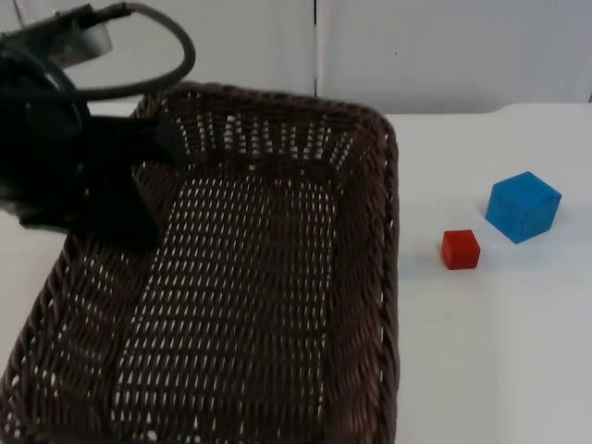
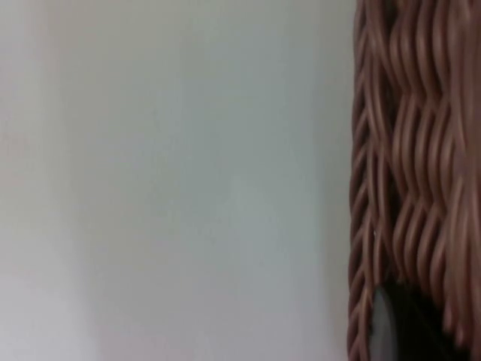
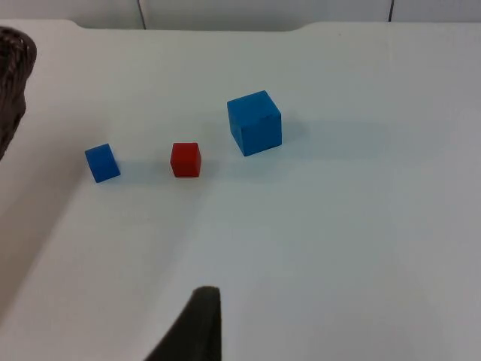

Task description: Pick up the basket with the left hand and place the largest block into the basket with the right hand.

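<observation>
While the left arm is reaching in from the upper left of the top view, the left gripper [image 1: 153, 180] is sitting at the basket's [image 1: 277, 277] left rim near its far corner, and the dark wicker basket is taking up most of the left and centre of that frame, appearing lifted toward the camera. In the left wrist view the woven basket wall [image 2: 413, 165] is running close beside a dark fingertip [image 2: 402, 331], so the gripper is lying against the weave; whether its fingers are actually clamped on the rim I cannot tell.

The large blue block [image 1: 524, 206] is resting on the white table [image 1: 518, 351] at the right of the top view, well clear of the basket. The small red block [image 1: 461, 249] is sitting just to its lower left, apart from it and between it and the basket's right rim.

In the right wrist view the large blue block [image 3: 255, 122], the red block [image 3: 186, 159] and a small blue block [image 3: 102, 163] are lying in a loose row, none touching, with the basket's edge [image 3: 13, 75] beyond the small blue one. The right gripper [image 3: 197, 323] is hovering above bare table well short of the blocks, holding nothing; how wide it is standing cannot be made out.
</observation>
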Controlling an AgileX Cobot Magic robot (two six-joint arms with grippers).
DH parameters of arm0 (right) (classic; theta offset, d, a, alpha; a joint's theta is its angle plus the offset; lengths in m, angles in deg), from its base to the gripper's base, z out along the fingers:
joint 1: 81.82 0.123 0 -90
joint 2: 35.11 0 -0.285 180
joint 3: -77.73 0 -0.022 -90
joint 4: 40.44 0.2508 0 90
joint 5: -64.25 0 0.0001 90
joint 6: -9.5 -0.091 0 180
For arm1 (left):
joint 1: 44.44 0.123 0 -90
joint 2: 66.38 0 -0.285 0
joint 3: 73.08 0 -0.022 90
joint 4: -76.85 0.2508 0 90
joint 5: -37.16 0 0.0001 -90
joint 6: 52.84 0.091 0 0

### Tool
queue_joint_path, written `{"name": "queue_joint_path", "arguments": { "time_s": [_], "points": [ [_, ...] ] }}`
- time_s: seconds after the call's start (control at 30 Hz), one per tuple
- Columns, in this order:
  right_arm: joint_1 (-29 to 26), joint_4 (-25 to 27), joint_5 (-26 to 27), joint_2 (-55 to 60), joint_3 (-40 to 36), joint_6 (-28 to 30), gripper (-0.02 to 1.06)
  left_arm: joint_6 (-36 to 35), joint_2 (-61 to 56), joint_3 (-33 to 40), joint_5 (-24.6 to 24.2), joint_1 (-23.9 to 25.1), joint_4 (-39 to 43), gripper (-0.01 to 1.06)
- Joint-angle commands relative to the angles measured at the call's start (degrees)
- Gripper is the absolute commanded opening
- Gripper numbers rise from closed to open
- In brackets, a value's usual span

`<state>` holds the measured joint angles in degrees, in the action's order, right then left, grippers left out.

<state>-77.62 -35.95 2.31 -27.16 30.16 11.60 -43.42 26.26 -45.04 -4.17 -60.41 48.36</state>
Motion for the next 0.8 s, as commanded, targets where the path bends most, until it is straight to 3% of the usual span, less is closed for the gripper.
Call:
{"name": "queue_joint_path", "arguments": {
  "time_s": [0.0,0.13,0.27,0.6,0.77],
  "points": [
    [-0.5,0.1,0.2,-0.2,-0.1,0.3,1.05,-0.7,-0.7,-2.1,-0.9,0.0,-0.5,0.00],
    [-0.5,0.1,0.2,-0.2,-0.1,0.3,1.05,0.7,0.8,-4.5,-3.2,1.2,-1.7,0.00],
    [-0.5,0.1,0.2,-0.2,-0.1,0.3,1.05,7.0,4.1,-6.0,-5.8,5.8,-8.6,0.00],
    [-0.5,2.1,0.3,-0.2,-0.1,0.3,1.05,8.5,10.3,-6.1,-4.4,6.9,-10.6,0.00],
    [-0.5,2.1,0.3,-0.2,-0.1,0.3,1.05,12.9,14.1,-6.1,-4.2,6.9,-14.6,0.00]
  ]
}}
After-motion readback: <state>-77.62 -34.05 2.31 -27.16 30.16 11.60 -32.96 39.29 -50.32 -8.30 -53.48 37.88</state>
